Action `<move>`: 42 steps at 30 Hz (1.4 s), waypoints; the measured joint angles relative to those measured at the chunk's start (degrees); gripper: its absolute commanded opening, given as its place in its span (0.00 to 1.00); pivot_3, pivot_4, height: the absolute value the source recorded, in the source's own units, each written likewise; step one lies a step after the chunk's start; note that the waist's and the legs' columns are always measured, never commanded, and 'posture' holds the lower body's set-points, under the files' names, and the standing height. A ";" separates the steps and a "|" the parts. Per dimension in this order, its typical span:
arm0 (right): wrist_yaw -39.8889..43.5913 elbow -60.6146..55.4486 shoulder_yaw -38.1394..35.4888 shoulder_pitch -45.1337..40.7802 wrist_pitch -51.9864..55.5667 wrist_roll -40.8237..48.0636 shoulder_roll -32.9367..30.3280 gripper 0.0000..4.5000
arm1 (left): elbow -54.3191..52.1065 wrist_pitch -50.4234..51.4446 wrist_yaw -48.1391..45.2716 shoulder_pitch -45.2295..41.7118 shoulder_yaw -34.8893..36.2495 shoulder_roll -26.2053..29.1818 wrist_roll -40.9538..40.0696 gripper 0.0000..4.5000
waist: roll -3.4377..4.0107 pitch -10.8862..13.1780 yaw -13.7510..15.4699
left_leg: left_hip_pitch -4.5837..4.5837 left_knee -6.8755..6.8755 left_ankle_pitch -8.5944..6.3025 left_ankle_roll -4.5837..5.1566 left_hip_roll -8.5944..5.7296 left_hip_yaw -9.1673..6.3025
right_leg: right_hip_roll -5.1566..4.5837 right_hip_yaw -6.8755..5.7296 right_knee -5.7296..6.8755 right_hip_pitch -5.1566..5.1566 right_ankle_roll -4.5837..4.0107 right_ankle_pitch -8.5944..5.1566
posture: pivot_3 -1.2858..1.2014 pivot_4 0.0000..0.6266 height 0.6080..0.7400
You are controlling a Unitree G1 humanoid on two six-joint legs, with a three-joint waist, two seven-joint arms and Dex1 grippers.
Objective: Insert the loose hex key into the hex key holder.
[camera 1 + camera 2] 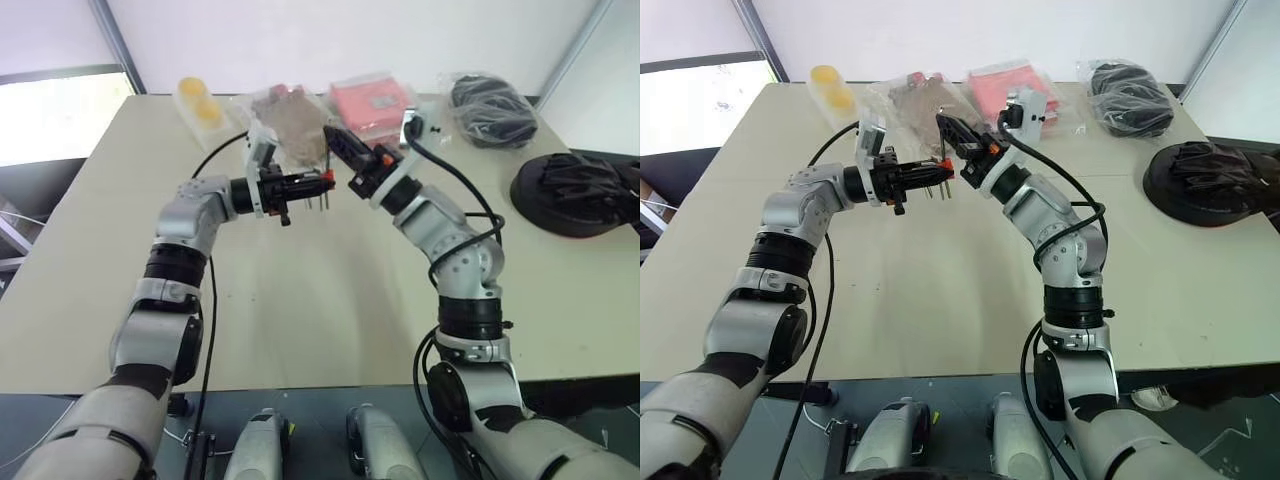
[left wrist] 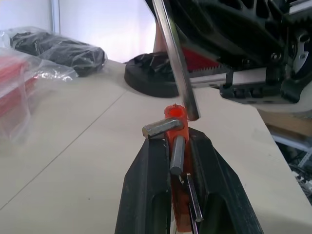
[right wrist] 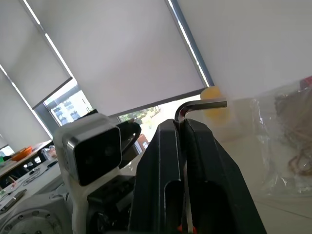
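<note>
The key (image 2: pixel 176 63) is a thin bare steel rod, L-shaped; it looks light, stiff and slick, so it probably twists or slides in a pinch unless gripped on the long leg near the bend; the right gripper (image 3: pixel 184 127) does just that, fingers clamped tight on the shaft with the bend and short leg poking out past the tips in the right wrist view. The holder (image 2: pixel 176 127) is a small red-orange plastic block, likely light and rigid, with a few metal keys sticking out; best taken across its flat sides, leaving the slot end free; the left gripper (image 2: pixel 179 146) is closed on it that way, the red end standing clear of the fingertips. Both are held in the air above the table (image 1: pixel 300 300), between the two arms; the left gripper (image 1: pixel 300 185) points across toward the right gripper (image 1: pixel 340 150). In the left wrist view the key's free tip comes down slanted and sits at or just beside the holder's top end; whether it has entered a slot cannot be told. The fit looks narrow, so a small misalignment probably jams it.
</note>
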 measured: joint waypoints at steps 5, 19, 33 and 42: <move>0.14 1.52 -0.16 -0.03 -0.92 -0.41 -0.58 0.01 | -1.79 0.43 -0.94 0.10 0.04 0.39 0.00 0.00 | 0.00 0.00 0.00 | 0.00 0.00 0.00 0.00 0.00 0.00 | 0.00 0.00 0.00 0.00 0.00 0.00 | 0.52 0.24 1.00; 0.21 2.59 -0.89 -1.52 -1.73 -0.44 -0.70 0.01 | -4.44 -0.33 -2.30 3.85 -2.22 1.06 2.70 0.00 | 0.00 0.01 0.06 | 0.00 0.00 0.00 0.00 0.01 0.00 | 0.00 0.00 0.00 0.00 0.00 0.00 | 0.52 0.24 1.00; 0.20 2.59 -0.56 -1.44 -1.68 0.01 0.02 0.01 | -3.44 0.53 -1.35 1.86 -1.44 -0.77 1.15 0.00 | 0.00 0.01 0.01 | 0.00 0.00 0.00 0.00 0.00 -0.01 | 0.00 0.00 0.00 0.00 0.00 0.00 | 0.52 0.24 1.00; 0.19 2.58 -0.55 -1.39 -1.69 0.06 0.06 0.01 | -3.29 1.23 -0.73 1.84 -1.01 -0.78 0.94 0.00 | 0.00 0.01 0.02 | 0.00 0.00 0.00 0.00 0.01 0.00 | 0.00 0.00 0.00 0.00 0.00 0.00 | 0.52 0.24 1.00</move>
